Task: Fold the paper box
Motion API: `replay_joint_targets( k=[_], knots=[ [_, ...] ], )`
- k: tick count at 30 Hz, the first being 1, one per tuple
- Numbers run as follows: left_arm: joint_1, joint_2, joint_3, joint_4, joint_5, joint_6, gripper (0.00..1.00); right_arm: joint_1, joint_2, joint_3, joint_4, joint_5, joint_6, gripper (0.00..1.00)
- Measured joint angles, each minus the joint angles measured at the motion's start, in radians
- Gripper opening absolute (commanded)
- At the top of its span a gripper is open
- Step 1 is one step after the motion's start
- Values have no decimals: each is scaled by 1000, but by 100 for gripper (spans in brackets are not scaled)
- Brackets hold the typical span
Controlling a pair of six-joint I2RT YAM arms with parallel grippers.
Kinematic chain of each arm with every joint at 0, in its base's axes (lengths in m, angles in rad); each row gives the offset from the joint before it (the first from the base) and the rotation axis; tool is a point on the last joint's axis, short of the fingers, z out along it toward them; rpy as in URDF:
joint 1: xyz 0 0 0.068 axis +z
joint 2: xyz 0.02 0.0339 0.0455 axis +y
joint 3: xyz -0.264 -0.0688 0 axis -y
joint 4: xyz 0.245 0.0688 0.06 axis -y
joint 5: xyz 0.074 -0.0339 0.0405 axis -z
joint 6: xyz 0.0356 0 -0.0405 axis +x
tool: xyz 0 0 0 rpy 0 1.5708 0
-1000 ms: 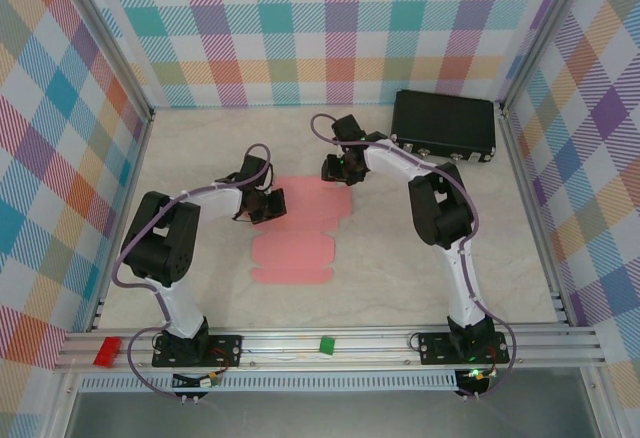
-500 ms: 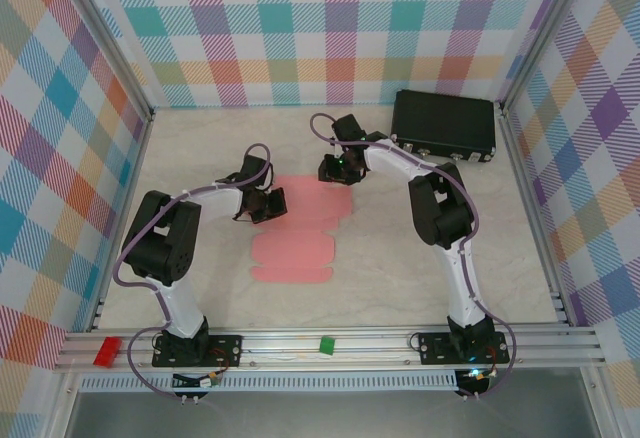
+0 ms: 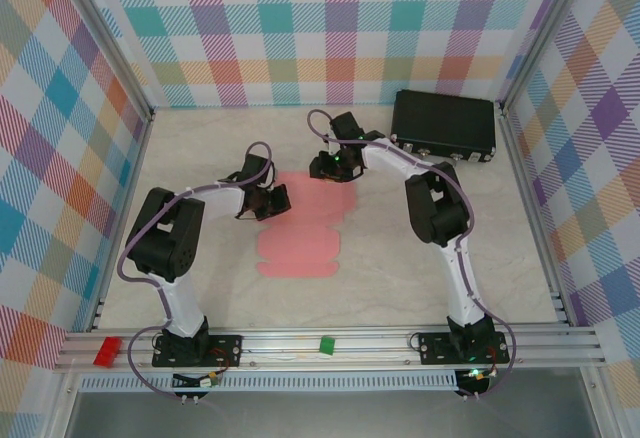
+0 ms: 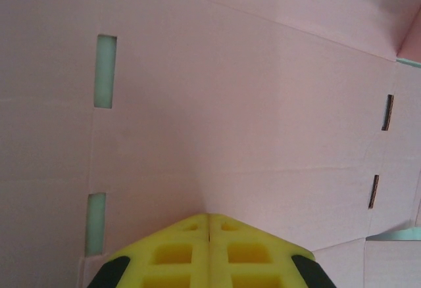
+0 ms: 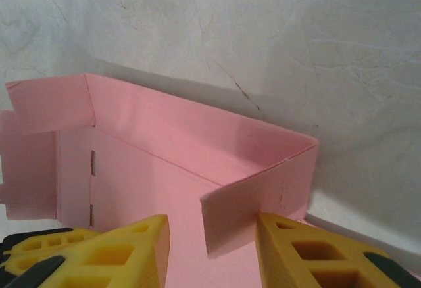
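The paper box [image 3: 300,230] is a pink die-cut sheet lying mostly flat in the middle of the table. My left gripper [image 3: 268,201] is shut, and its yellow fingertips [image 4: 209,219] press down on the sheet [image 4: 250,104] near two slots [image 4: 105,71]. My right gripper [image 3: 324,166] is at the sheet's far edge, where a long side wall [image 5: 197,133] is bent up. A short end flap [image 5: 247,212] stands upright between the open jaws of the right gripper [image 5: 212,239]. The flap touches the right finger [image 5: 296,245] and stays apart from the left finger [image 5: 128,245].
A black case [image 3: 444,125] lies at the back right, close to the right arm. A red piece [image 3: 106,349] and a green piece [image 3: 326,343] sit on the front rail. Checked walls close the table on three sides.
The right gripper has shifted a little to the left along the sheet's far edge. The near part of the sheet has swung slightly to the right. The left gripper stays pressed on the sheet.
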Motion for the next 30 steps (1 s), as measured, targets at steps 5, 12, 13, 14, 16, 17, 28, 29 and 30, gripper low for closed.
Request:
replay_joint_targets(
  k=[5,12,13,14,16,17,28,29,30],
  knots=[
    [0,5,6,3,6,-9,0,0,13,10,-1,2,0,40],
    [0,17,32,-16,14,-11,0,0,-21,-19,-8,50,-7,41],
    [0,18,39,-30,14,-11,0,0,-39,-37,-11,59,-11,41],
    [0,18,46,-43,13,-11,0,0,-67,-61,-14,67,-18,41],
    [0,18,63,-72,13,-10,0,0,-117,-105,-18,72,-28,41],
    [0,17,76,-87,14,-7,0,0,-148,-127,-19,72,-31,40],
    [0,-117,126,-205,-63,23,12,55,-271,-275,11,45,-61,26],
    [0,-145,121,-212,-84,27,15,66,-270,-281,12,42,-62,26],
    [0,-176,110,-217,-110,31,16,77,-266,-284,13,38,-62,25]
  ],
)
